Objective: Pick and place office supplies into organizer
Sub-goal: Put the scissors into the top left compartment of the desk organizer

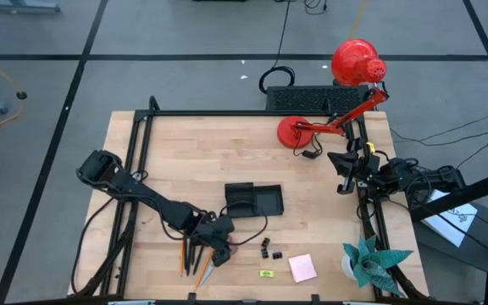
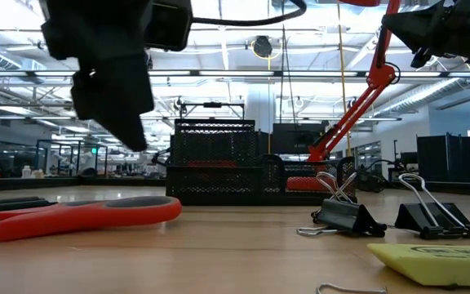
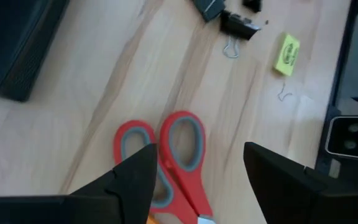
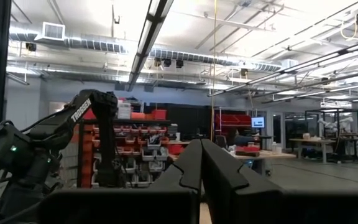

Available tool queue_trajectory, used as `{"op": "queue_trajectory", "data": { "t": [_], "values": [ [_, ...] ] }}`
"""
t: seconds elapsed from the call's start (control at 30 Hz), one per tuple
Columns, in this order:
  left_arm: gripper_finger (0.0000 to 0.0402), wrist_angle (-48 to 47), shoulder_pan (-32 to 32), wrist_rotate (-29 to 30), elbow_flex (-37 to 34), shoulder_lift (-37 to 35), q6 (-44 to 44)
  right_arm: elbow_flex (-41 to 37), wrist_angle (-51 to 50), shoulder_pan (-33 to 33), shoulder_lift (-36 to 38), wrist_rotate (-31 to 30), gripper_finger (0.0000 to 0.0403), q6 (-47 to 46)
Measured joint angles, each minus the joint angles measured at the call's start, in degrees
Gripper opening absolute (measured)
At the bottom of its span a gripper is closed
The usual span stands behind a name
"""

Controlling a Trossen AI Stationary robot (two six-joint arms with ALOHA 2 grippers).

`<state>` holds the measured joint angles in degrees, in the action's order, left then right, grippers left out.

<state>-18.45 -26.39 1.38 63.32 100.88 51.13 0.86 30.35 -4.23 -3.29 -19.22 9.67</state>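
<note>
- High view first: the left gripper [image 1: 219, 254] is low at the front of the table [image 1: 185, 152], right over the scissors [image 1: 206, 269] and the pencils [image 1: 186, 257].
- Left wrist view: its two dark fingers [image 3: 135, 177] are spread apart, one on each side of the red scissor handles [image 3: 166, 155], nothing clamped between them; whether a fingertip touches a handle can't be told.
- The scissors lie flat on the wood, handles pointing toward the binder clips [image 3: 238, 25] and the yellow-green piece [image 3: 286, 54].
- Low view: red scissor handle [image 2: 88, 216] flat on the tabletop, the left gripper's dark body [image 2: 113, 73] hanging above it, off the surface.
- The organizer [image 1: 254, 200], a black tray, sits mid-table, just behind the left gripper; a black cable loops along its front edge.
- In the low view the mesh organizer [image 2: 219, 163] stands behind the scissors, well apart from them.
- Three black clips [image 2: 382, 216] stand up on the wood beside a yellow-green pad edge [image 2: 439, 261]; seen from above, the clips [image 1: 269, 248] sit between the organizer and the pink sticky-note pad [image 1: 302, 268].
- The small yellow-green piece [image 1: 266, 274] lies near the front edge, just beside the pink pad.
- Right gripper [image 1: 343, 174] waits at the right edge of the table near the red lamp [image 1: 337, 93], fingers [image 4: 216, 174] pressed together, holding nothing.
- A teal paper plant [image 1: 371, 261] fills the front right corner.
</note>
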Motion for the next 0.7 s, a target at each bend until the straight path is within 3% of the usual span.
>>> {"op": "queue_trajectory", "data": {
  "t": [0.43,0.7],
  "values": [
    [0.0216,-5.34,1.17,-5.64,5.33,7.28,-4.18,0.0,-1.25,0.0,-0.41,0.06,0.0004,-0.68],
    [0.0216,-4.72,1.02,-3.94,5.92,11.29,-1.93,0.02,-1.03,0.0,-0.88,0.29,0.0004,-0.7]
  ]
}}
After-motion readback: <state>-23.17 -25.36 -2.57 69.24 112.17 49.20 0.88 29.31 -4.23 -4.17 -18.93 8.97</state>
